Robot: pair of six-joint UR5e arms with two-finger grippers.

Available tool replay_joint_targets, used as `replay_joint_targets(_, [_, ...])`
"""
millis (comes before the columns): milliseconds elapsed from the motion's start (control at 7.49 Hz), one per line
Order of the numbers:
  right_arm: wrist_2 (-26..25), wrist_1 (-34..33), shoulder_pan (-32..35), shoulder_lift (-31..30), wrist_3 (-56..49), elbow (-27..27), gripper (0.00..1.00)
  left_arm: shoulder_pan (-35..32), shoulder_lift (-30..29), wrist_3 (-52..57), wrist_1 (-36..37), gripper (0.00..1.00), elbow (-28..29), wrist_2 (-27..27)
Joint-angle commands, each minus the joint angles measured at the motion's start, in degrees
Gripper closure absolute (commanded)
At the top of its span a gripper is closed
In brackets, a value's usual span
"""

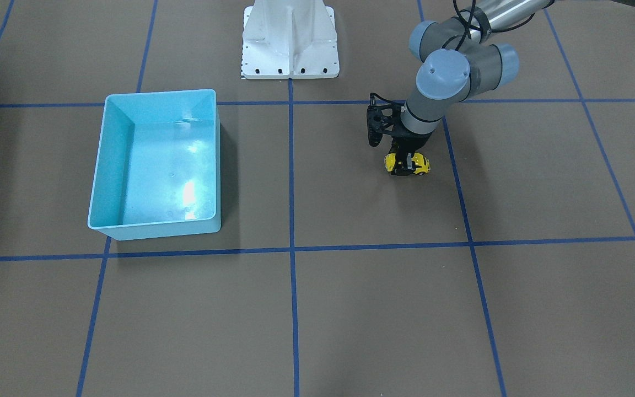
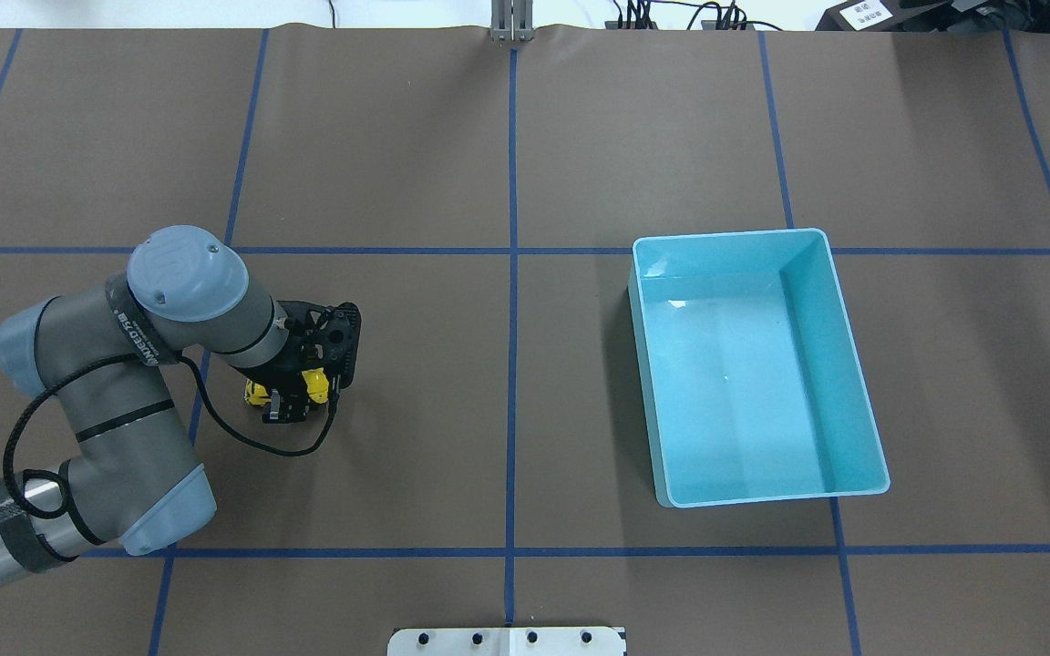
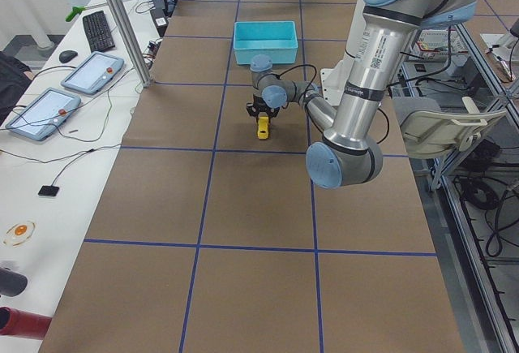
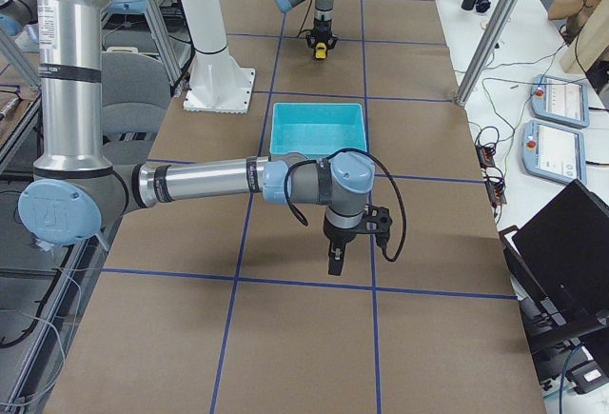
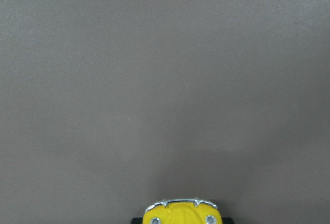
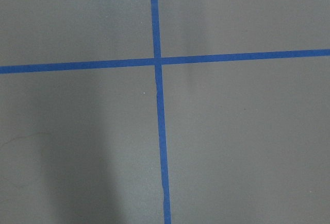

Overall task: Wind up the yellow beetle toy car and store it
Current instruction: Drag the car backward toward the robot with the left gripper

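Left half of table, about midway between robot-side edge and far edge: left gripper points down, closed narrow on the yellow beetle toy car. Fingers cross the car's middle, and yellow body shows on both sides of them. The car sits low at the table surface, inside a blue-tape grid square; I cannot tell if the wheels touch. Left wrist view: the car's rounded end with silvery bumper at the bottom edge, with plain brown surface beyond it. The same car is seen small under the left gripper from both table ends.

Right half of table, also mid-depth: light-blue bin, open side up, well apart from the car. Glossy floor, nothing visible inside.

Further toward the table's right end, past the bin: right gripper hangs pointing down near a blue tape line. It shows only in the right-end view, so I cannot tell if it is wide or narrow. Right wrist view: only a blue tape crossing on brown surface.
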Motion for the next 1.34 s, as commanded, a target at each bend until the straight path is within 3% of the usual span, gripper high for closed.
replay_joint_targets(0, [0.00,0.09,0.00,0.00,0.00,0.09,0.00,0.00,0.12,-1.08,-2.78,1.00,1.41,0.00])
replay_joint_targets(1202, [0.18,0.09,0.00,0.18,0.00,0.18,0.00,-0.61,3.36,-3.10,-8.68,1.00,0.63,-2.64])
